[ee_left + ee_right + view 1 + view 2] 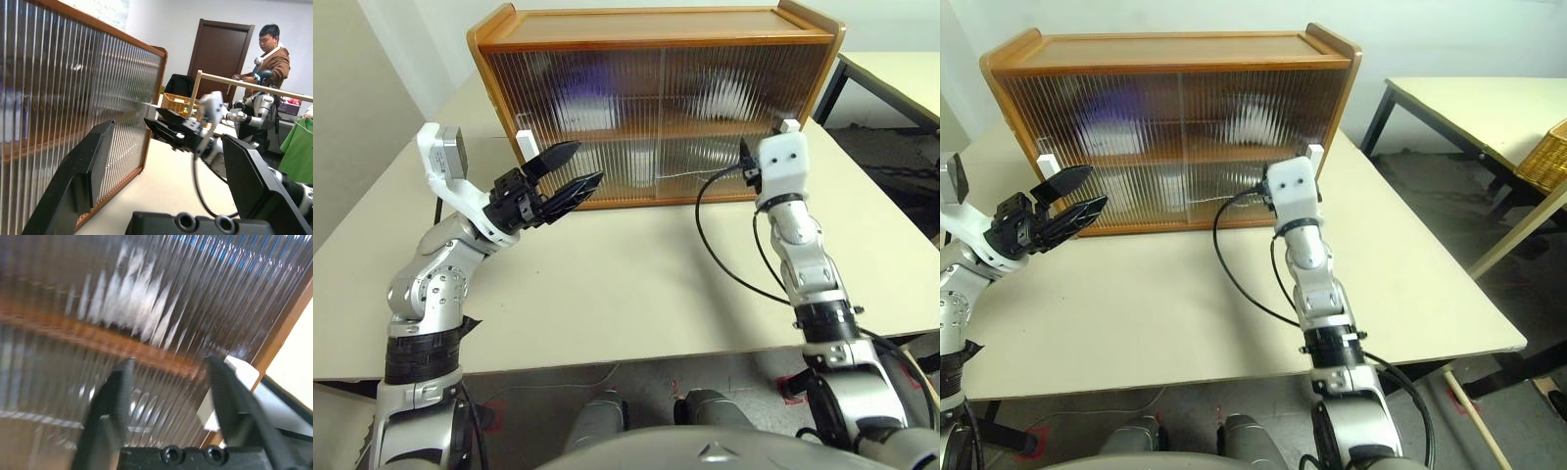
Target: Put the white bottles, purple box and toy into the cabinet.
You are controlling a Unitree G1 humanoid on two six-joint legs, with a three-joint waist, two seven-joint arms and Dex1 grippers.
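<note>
The wooden cabinet [656, 24] stands at the back of the table with both ribbed sliding doors closed. Through the doors a purple smudge, the purple box [582, 93], shows on the upper shelf. Blurred white shapes [729, 88] lie behind the glass too; I cannot tell bottles from the toy. My left gripper [582, 164] is open and empty, just in front of the left white handle [525, 145]. My right gripper [170, 364] is open with nothing between its fingers, close to the door by the right white handle [239, 369].
A black cable [724, 245] loops off my right arm over the table [636, 294]. To the right stands a second table [1469, 98] with a wicker basket [1542, 157]. In the left wrist view a person [269, 54] stands beyond another robot [261, 105].
</note>
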